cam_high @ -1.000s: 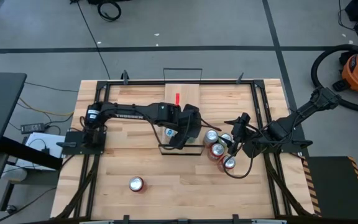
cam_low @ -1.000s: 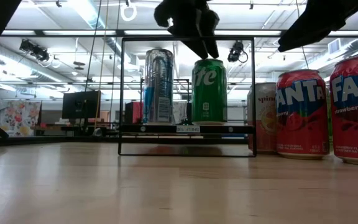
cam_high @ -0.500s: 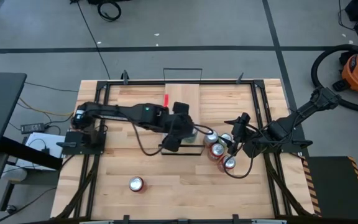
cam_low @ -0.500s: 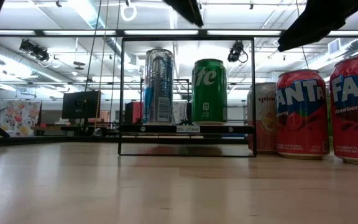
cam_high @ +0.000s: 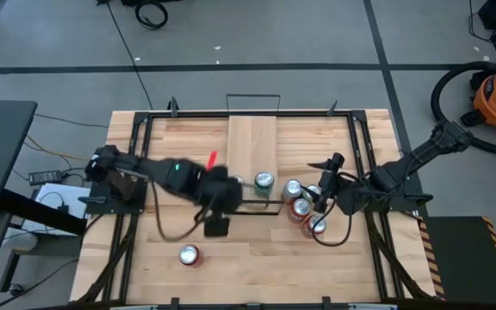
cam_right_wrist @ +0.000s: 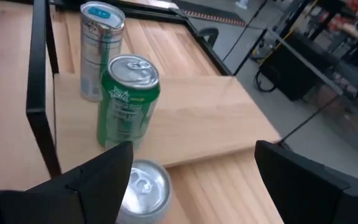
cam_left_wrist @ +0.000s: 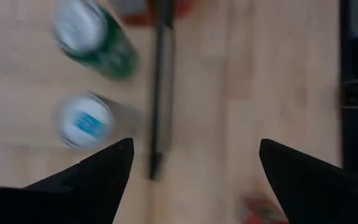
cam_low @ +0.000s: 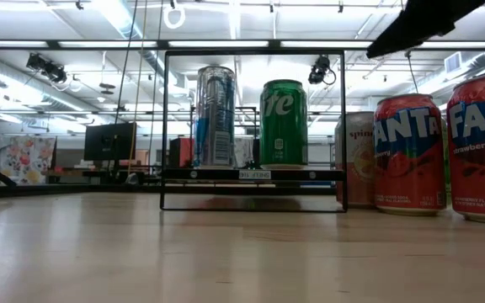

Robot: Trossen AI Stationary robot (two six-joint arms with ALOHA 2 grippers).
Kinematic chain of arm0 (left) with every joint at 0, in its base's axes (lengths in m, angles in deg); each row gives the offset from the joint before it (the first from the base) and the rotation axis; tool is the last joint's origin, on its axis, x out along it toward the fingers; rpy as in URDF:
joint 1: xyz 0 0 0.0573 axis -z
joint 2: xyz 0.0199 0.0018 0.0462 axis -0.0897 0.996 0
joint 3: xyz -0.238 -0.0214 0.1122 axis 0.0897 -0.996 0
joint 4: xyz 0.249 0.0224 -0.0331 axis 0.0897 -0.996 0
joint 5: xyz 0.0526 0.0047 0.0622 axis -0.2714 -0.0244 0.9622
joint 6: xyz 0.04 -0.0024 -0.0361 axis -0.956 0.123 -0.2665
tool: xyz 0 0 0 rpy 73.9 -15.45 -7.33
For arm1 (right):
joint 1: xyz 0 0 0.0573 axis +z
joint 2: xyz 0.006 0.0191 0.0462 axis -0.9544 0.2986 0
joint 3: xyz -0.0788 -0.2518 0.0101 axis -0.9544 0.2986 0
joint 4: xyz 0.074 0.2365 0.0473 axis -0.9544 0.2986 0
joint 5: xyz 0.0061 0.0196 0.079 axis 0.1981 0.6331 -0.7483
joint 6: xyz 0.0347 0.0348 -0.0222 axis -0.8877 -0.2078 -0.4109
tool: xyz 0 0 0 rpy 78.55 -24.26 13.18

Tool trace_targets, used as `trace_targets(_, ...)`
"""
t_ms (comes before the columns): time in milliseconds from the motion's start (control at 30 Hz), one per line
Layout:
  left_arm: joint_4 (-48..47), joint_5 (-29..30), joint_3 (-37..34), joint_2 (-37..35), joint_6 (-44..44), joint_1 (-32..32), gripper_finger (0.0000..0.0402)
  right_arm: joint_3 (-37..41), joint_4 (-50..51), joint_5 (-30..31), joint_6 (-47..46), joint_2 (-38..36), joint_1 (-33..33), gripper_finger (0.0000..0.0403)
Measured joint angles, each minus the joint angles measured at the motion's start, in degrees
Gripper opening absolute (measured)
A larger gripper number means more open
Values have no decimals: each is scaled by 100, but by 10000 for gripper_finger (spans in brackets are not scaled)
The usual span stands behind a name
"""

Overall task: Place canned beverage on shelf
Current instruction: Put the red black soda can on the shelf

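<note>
A: where's everything sitting?
B: left gripper (cam_high: 216, 226) is hanging jaws apart, empty, toward the tabletop's front edge. green can (cam_high: 263, 182) is standing on the shelf (cam_high: 252, 142) beside a silver can (cam_low: 215, 116). right gripper (cam_high: 320, 195) is gaping empty over the red cans (cam_high: 301, 209).

We look straight down overhead, level from the tabletop (close), both wrists near, all sharing the green can (cam_high: 263, 181).

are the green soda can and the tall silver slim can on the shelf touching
Apart. The low view shows background between the green soda can and the tall silver slim can, both upright on the shelf.
</note>
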Motion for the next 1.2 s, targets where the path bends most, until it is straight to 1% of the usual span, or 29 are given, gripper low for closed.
trace_targets(133, -179, -96, -4, 167, 961, 611, 359, -8, -314, 0, 561, -37, -151, 348)
trace_targets(300, -347, -95, -7, 393, 2160, 1254, 359, -17, -822, -155, 1303, -95, -413, 348)
trace_targets(500, -627, -100, -7, 769, 3701, 1586, 359, -20, -1357, -662, 1955, -101, -842, 348)
trace_targets(633, -1154, -266, -9, 1039, 4109, 1724, 359, -20, -1553, -1054, 2228, -101, -1145, 348)
trace_targets(767, -1142, -303, -11, 1106, 4175, 1863, 359, -20, -1768, -1441, 2455, -101, -1419, 348)
trace_targets(900, -1141, 270, -11, 1097, 4444, 2119, 359, -20, -1897, -1836, 2643, -95, -1669, 348)
trace_targets(967, -1192, 494, -11, 1041, 4765, 2276, 359, -20, -1956, -1977, 2722, -90, -1789, 348)
trace_targets(1133, -1489, 577, -11, 921, 5829, 2630, 353, -20, -2160, -2439, 2822, -90, -2041, 348)
trace_targets(1200, -1464, 578, -6, 898, 6186, 2704, 352, -20, -2227, -2579, 2838, -90, -2121, 348)
